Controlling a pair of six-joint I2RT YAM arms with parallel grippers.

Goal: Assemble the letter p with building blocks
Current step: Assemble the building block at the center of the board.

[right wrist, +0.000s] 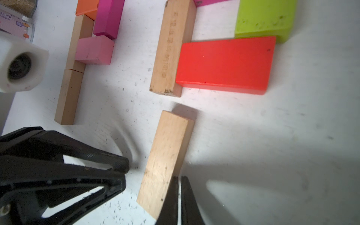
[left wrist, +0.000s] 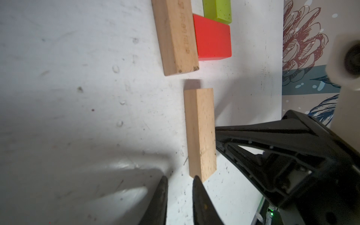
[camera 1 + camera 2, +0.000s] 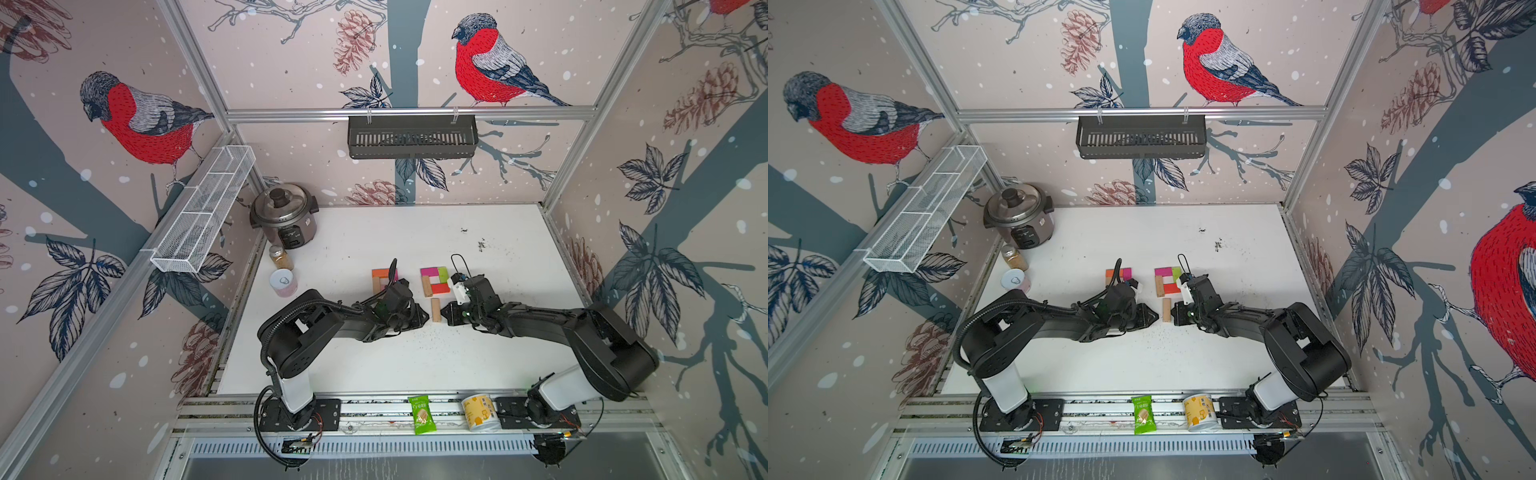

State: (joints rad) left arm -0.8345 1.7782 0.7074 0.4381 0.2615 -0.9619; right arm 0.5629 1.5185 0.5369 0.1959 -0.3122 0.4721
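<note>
A loose wood bar [image 3: 435, 309] [image 1: 167, 155] lies on the white table between my two grippers. My left gripper [image 3: 426, 319] [image 2: 180, 178] stands narrowly open at the bar's left side, with only table between its fingers. My right gripper [image 3: 444, 312] [image 1: 180, 178] is shut, its tips against the bar's right edge. Just beyond the bar sits a group of building blocks: a wood bar [image 1: 171, 48], a red block [image 1: 226, 64], a lime block [image 1: 265, 17] and a magenta one [image 3: 430, 272]. Further left are an orange block [image 1: 86, 7], a magenta block [image 1: 108, 17], a pink block [image 1: 94, 49] and wood bars [image 1: 70, 95].
A rice cooker [image 3: 284, 214], a spice jar [image 3: 281, 257] and a pink can [image 3: 284, 282] stand at the table's left. A green snack packet [image 3: 423, 414] and a yellow cup [image 3: 480, 411] lie on the front rail. A white wire basket [image 3: 203, 208] hangs on the left wall.
</note>
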